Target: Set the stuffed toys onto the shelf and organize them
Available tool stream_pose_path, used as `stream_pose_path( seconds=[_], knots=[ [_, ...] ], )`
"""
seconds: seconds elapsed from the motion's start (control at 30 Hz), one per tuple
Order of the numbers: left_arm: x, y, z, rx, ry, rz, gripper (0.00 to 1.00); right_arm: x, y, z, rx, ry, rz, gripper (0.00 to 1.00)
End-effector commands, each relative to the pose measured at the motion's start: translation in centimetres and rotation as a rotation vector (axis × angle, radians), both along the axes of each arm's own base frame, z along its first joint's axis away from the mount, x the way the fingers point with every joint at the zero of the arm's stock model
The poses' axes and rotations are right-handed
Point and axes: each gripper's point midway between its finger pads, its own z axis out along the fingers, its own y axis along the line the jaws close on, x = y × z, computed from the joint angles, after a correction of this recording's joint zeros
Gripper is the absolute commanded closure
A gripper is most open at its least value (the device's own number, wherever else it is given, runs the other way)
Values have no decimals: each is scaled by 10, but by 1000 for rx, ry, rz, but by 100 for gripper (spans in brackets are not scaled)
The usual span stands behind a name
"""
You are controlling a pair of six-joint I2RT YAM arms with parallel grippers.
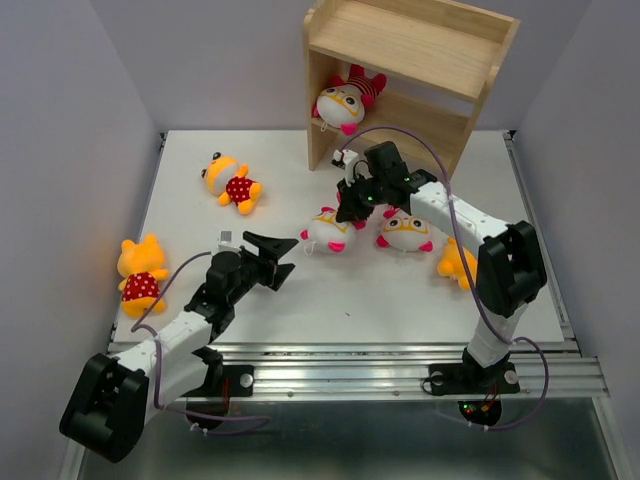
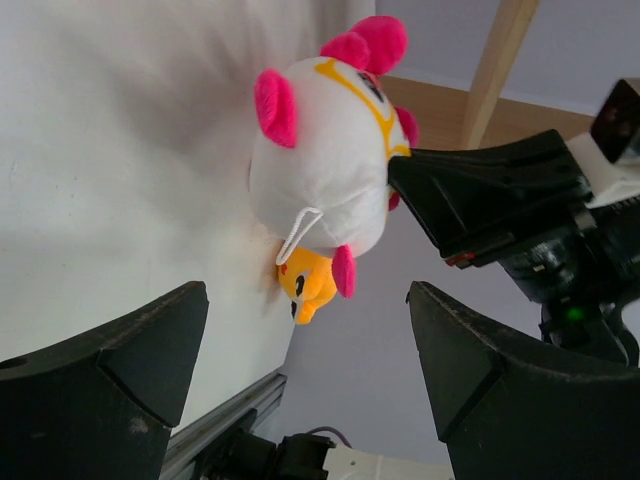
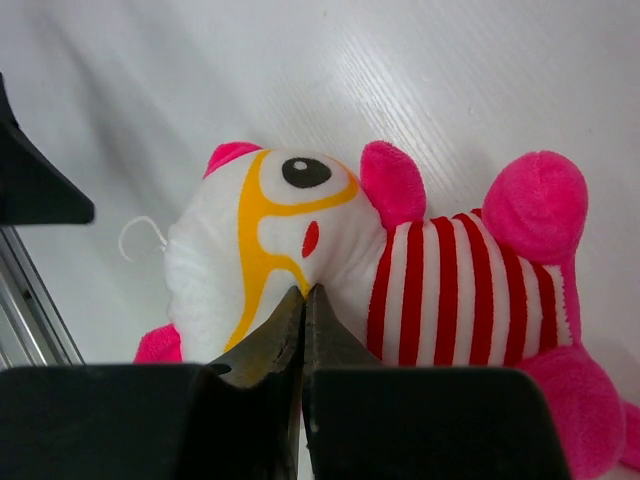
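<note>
White-faced striped doll (image 1: 328, 233) is held above the tabletop (image 1: 280, 160) near the shelf (image 1: 420, 50). From the left wrist, the left tool (image 2: 305, 297) is gaping wide, empty. From the right wrist, the right tool (image 3: 303, 292) is pinching closed on its neck, holding it up.

A white, wood-grained flat bench (image 1: 400, 300) stands boxed in on three sides by plain pale lavender-grey walls (image 1: 60, 120), under soft, even light. A ribbed silver aluminium rail (image 1: 350, 362) lines its near edge, with a dark grey surface (image 1: 350, 445) below.
</note>
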Motion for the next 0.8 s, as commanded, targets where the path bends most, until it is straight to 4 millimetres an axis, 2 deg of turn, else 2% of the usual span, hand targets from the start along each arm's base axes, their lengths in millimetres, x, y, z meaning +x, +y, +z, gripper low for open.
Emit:
stream_pose_path(
  seconds=[0.0, 0.2, 0.4, 0.5, 0.57, 0.6, 0.7, 0.77],
  knots=[
    [13, -15, 28, -75, -17, -18, 9, 13, 32, 52, 161, -98, -122, 99],
    [30, -33, 44, -82, -47, -66, 9, -7, 49, 55, 205, -85, -95, 99],
    [41, -41, 35, -56, -20, -83, 11, -16, 53, 64, 251, -54, -72, 99],
    [44, -41, 33, -50, -19, -76, 28, -21, 54, 69, 266, -52, -49, 99],
    [45, -41, 33, -46, -27, -72, 50, -25, 54, 71, 269, -52, -35, 99],
    [45, -40, 34, -44, -32, -68, 52, -25, 54, 71, 271, -54, -30, 99],
    [48, -39, 34, -16, -57, -68, 73, -31, 54, 70, 271, -51, 5, 99],
    [50, -40, 36, 9, -80, -75, 93, -39, 55, 71, 269, -65, 72, 99]
  ],
)
